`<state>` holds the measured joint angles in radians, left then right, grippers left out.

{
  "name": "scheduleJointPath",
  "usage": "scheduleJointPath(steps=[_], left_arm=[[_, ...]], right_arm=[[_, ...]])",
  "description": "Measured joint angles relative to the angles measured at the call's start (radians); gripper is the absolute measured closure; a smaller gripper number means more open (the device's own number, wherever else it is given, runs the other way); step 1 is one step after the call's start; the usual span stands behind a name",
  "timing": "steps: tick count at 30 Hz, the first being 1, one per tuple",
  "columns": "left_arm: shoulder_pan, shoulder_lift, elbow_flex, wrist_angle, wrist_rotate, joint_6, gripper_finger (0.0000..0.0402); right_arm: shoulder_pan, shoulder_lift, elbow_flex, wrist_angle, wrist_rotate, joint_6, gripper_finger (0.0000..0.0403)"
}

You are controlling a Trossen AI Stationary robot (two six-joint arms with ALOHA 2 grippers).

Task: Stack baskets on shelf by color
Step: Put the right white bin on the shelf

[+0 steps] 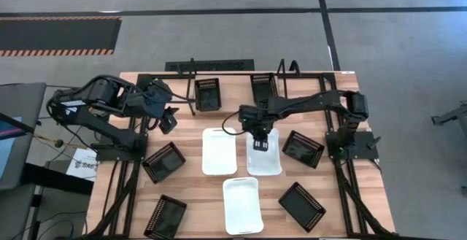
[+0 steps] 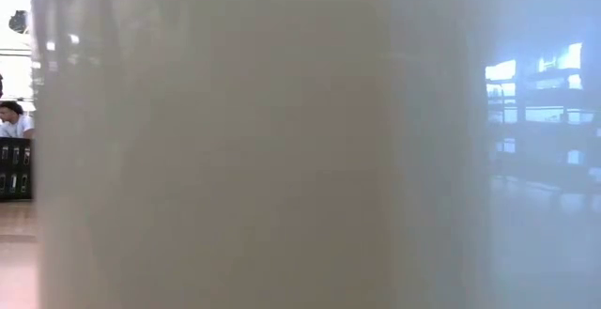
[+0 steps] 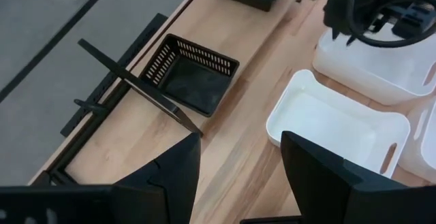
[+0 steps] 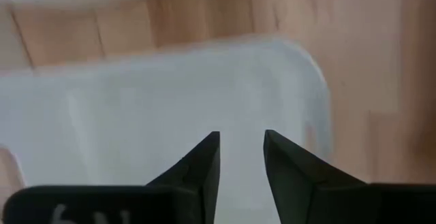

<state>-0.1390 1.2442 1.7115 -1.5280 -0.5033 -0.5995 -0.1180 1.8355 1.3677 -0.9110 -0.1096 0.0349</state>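
1. Wooden table (image 1: 197, 196) stands on grey floor; baskets lie scattered, two black ones by the far shelf (image 1: 219, 68).
2. Right gripper (image 1: 261, 146), jaws slightly apart, hangs over the rightmost white basket.
3. Left gripper (image 1: 168, 120) waits far left, jaws apart.
4. White blur blocks the low view.

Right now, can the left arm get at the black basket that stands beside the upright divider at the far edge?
Probably yes. The left end effector is open and hovers near the black basket. Only the thin upright divider stands beside it; the basket's open top looks free.
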Motion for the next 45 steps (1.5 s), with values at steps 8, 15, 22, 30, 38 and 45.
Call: scheduleJointPath(steps=[8,15,22,30,38,45], left_arm=[[0.000,0.000,0.000,0.000,-0.008,0.000,0.0209],[0.000,0.000,0.000,0.000,-0.009,0.000,0.0209],[0.000,0.000,0.000,0.000,-0.009,0.007,0.0209],[0.000,0.000,0.000,0.000,-0.009,0.011,0.0209],[0.000,0.000,0.000,-0.001,-0.007,0.011,0.0209],[0.000,0.000,0.000,-0.001,0.000,0.012,0.0209]], right_arm=[[0.002,-0.008,0.000,-0.022,0.033,-0.021,0.0279],[0.024,-0.010,0.039,-0.059,0.037,-0.002,0.0279],[0.064,-0.010,0.163,-0.130,0.084,-0.010,0.0280],[0.045,-0.009,0.221,-0.133,0.172,-0.085,0.0280],[-0.003,0.042,0.217,-0.179,0.153,-0.097,0.0280],[-0.003,0.109,0.219,-0.190,0.124,-0.112,0.0280]])
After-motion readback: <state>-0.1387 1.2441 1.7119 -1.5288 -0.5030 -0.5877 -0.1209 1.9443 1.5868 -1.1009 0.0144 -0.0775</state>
